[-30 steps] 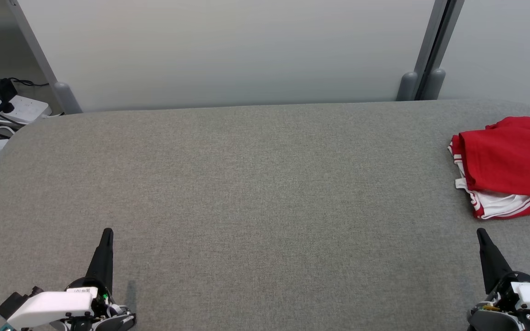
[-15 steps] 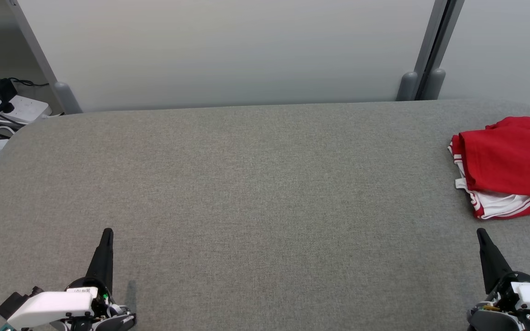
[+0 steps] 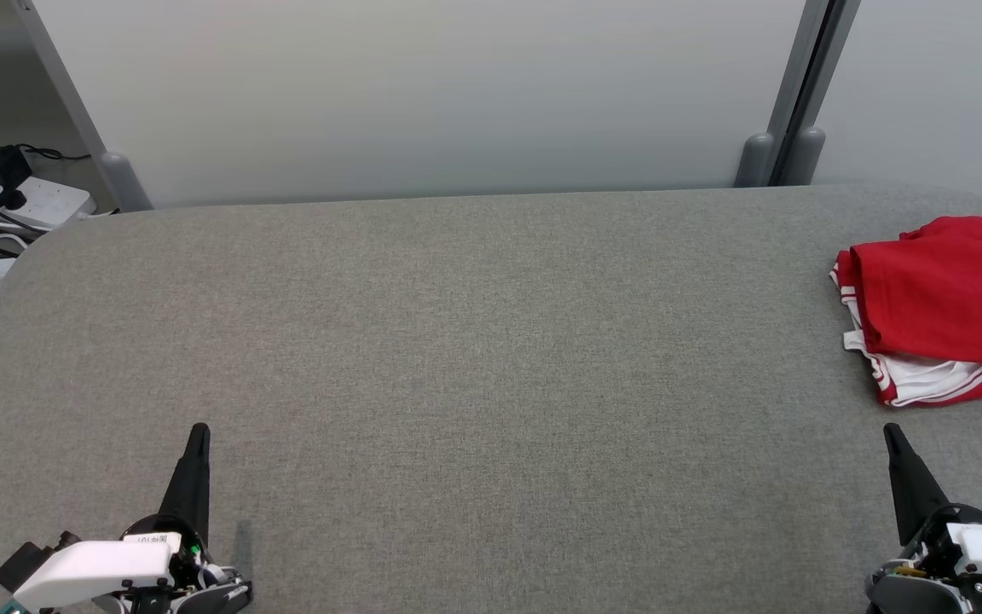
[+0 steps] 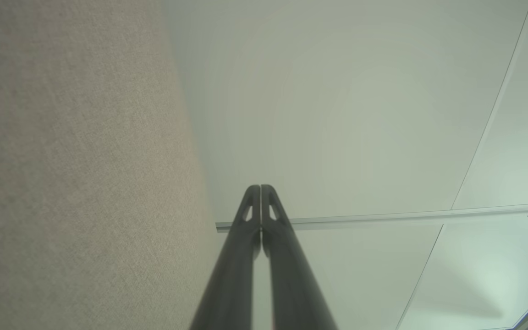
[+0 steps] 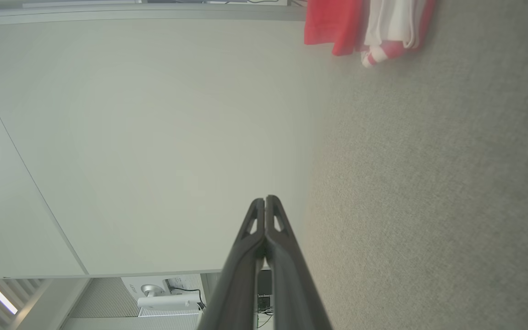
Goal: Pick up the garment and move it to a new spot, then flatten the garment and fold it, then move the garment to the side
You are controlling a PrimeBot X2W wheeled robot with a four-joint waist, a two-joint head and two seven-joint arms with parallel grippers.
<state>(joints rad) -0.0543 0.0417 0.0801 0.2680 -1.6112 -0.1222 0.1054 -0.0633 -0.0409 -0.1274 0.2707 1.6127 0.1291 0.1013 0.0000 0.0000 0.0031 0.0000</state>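
A red garment (image 3: 947, 307) with white trim lies folded at the far right edge of the grey table (image 3: 474, 341); the right wrist view catches its corner, the garment (image 5: 365, 27), at the top. My left gripper (image 3: 199, 432) rests at the lower left, shut and empty, its fingers pressed together as the left gripper (image 4: 260, 187) shows in its own wrist view. At the lower right my right gripper (image 3: 890, 431) is shut too, with nothing in it, a short way in front of the garment; the right gripper (image 5: 265, 198) shows its tips touching.
White partition panels (image 3: 423, 94) stand along the table's far edge, with a grey post (image 3: 785, 128) at the back right. A power strip and cables (image 3: 5, 205) lie on the floor past the table's left corner.
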